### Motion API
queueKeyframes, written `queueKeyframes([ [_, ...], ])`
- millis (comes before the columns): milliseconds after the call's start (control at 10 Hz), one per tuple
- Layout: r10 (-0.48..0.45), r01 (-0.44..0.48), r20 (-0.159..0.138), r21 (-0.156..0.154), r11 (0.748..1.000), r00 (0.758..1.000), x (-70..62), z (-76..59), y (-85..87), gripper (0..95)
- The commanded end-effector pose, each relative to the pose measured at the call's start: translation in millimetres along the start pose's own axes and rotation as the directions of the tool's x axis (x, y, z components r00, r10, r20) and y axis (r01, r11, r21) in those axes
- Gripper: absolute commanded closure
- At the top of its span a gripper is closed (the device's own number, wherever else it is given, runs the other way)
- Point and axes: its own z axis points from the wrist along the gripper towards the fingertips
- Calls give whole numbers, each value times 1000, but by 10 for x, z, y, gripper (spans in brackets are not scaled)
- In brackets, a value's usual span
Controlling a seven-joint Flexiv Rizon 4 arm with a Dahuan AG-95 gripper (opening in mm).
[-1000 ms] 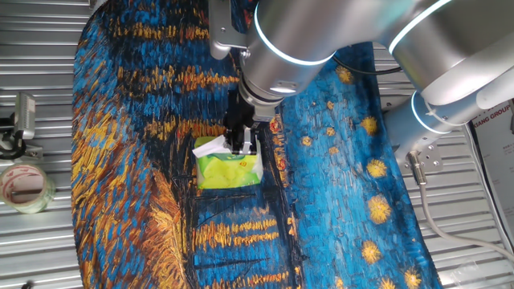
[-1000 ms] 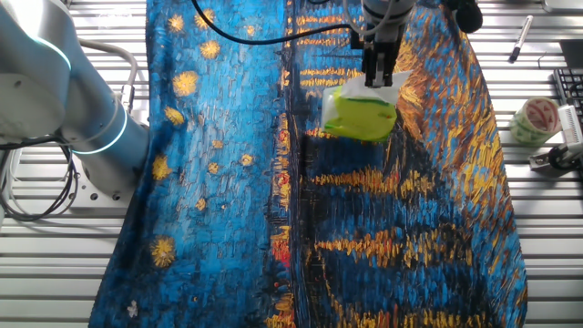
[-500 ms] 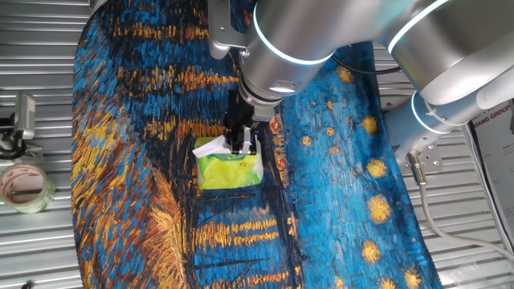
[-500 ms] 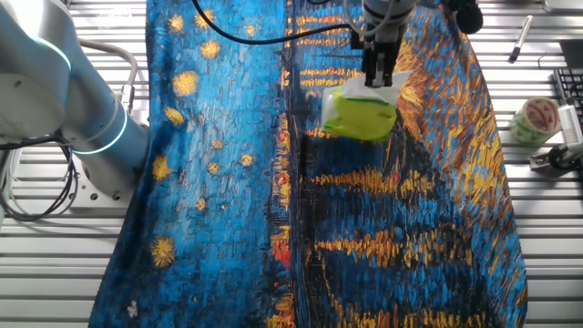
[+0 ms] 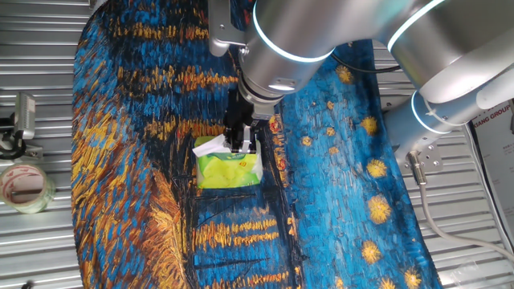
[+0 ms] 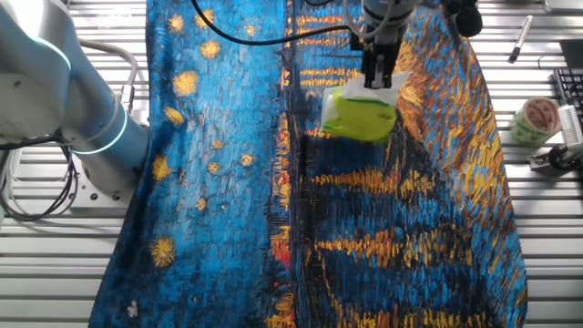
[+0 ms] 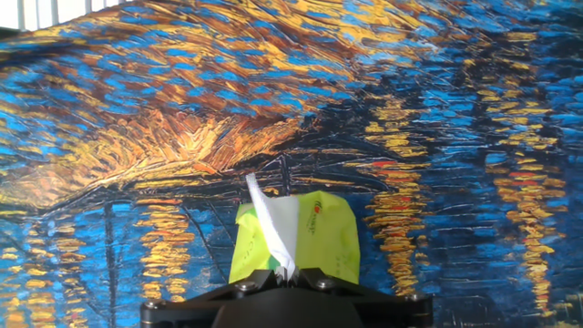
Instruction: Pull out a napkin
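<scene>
A lime-green tissue pack [image 5: 229,170] hangs in the air over the painted cloth; it also shows in the other fixed view [image 6: 363,114] and in the hand view [image 7: 319,237]. A white napkin [image 7: 271,228] sticks up out of the pack's top and runs into my jaws. In one fixed view the napkin [image 5: 210,146] shows at the pack's upper left; in the other fixed view the napkin [image 6: 395,83] shows beside the fingers. My gripper [image 5: 241,144] stands straight over the pack, shut on the napkin; it also appears in the other fixed view [image 6: 377,80] and the hand view [image 7: 290,271].
The blue and orange painted cloth [image 5: 337,185] covers the slatted metal table. A roll of tape [image 5: 22,186] and a small clamp lie off the cloth; the tape roll [image 6: 534,118] and a pen [image 6: 520,38] show in the other fixed view. The arm's base [image 6: 64,100] stands beside the cloth.
</scene>
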Motion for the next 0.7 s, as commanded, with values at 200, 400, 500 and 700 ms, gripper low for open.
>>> queueKeyframes([
  [200, -4, 4, 5, 2, 1000, 1000, -11, 26, -16, 950],
  [400, -8, 8, 8, 2, 1000, 1000, -13, 52, -35, 950],
  [500, -14, 14, 9, 2, 1000, 1000, -11, 53, -50, 950],
  [700, -20, 20, 9, 1, 1000, 1000, -2, 44, -76, 950],
])
